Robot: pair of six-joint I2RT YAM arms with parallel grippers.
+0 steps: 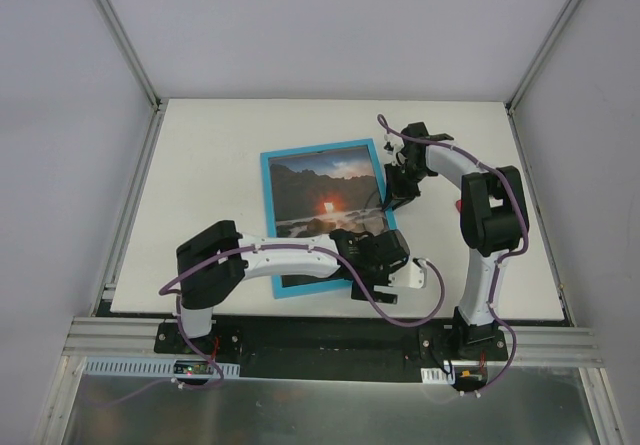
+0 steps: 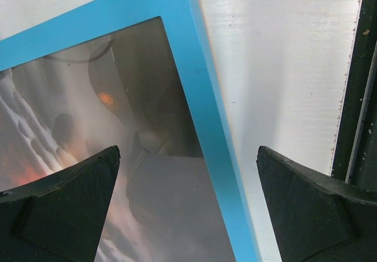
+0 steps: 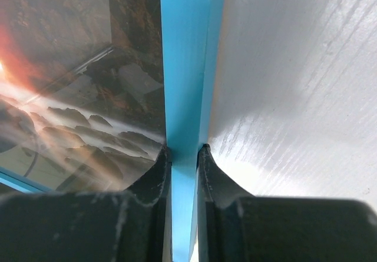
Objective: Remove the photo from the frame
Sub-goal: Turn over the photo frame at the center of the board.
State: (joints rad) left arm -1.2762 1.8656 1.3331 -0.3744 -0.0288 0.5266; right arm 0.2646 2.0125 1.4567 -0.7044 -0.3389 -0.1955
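Observation:
The light-blue frame lies face up on the white table, the photo of rocks and an orange glow inside it behind glass. My right gripper is shut on the frame's right rail, one finger on each side of it. My left gripper is open over the frame's near right corner; its fingers straddle the blue rail without touching it. The photo also shows in the left wrist view and the right wrist view.
The white table top ends at a dark front edge just to the near side of my left gripper. Grey walls with metal posts enclose the back and sides.

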